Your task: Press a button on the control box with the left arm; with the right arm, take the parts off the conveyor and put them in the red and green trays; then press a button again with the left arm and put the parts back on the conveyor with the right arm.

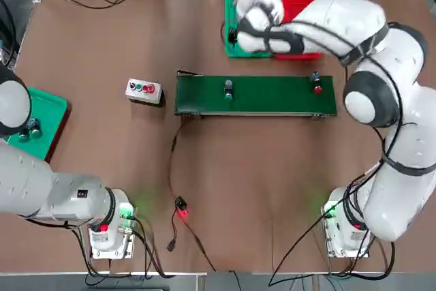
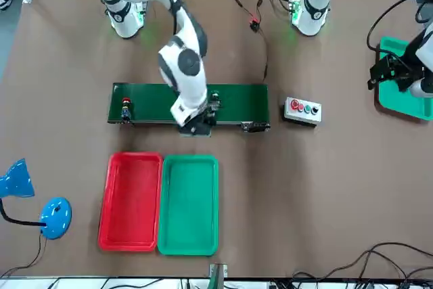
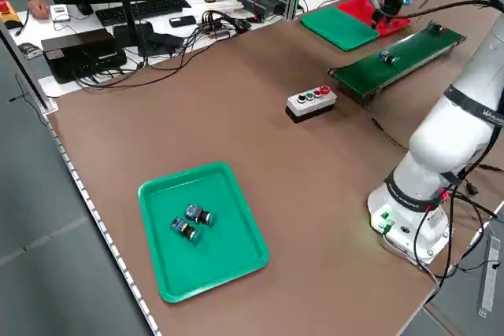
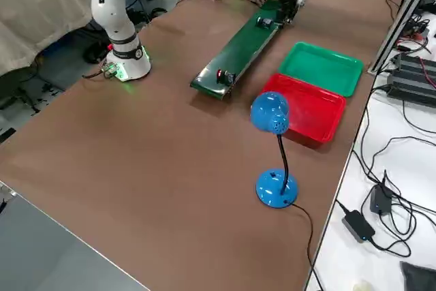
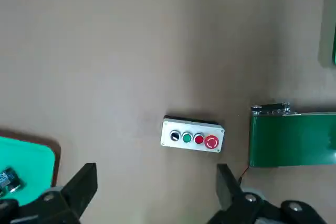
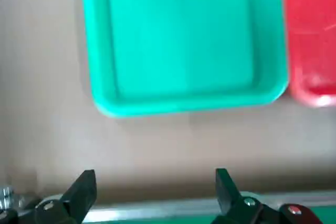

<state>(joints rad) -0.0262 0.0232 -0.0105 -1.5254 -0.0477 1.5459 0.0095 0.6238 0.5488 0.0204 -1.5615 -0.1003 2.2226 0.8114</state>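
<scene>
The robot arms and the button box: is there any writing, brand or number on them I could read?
Left arm: a dark band carries small lettering, too small to read.
Button box: no lettering shows, only coloured buttons.
Right arm: no writing shows.
Trays and belt: none.

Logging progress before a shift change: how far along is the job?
Both parts, green-capped and red-capped, sit on the conveyor; the green tray and red tray are empty. The right gripper hangs open by the belt's edge. The left gripper is open, off the control box.
</scene>
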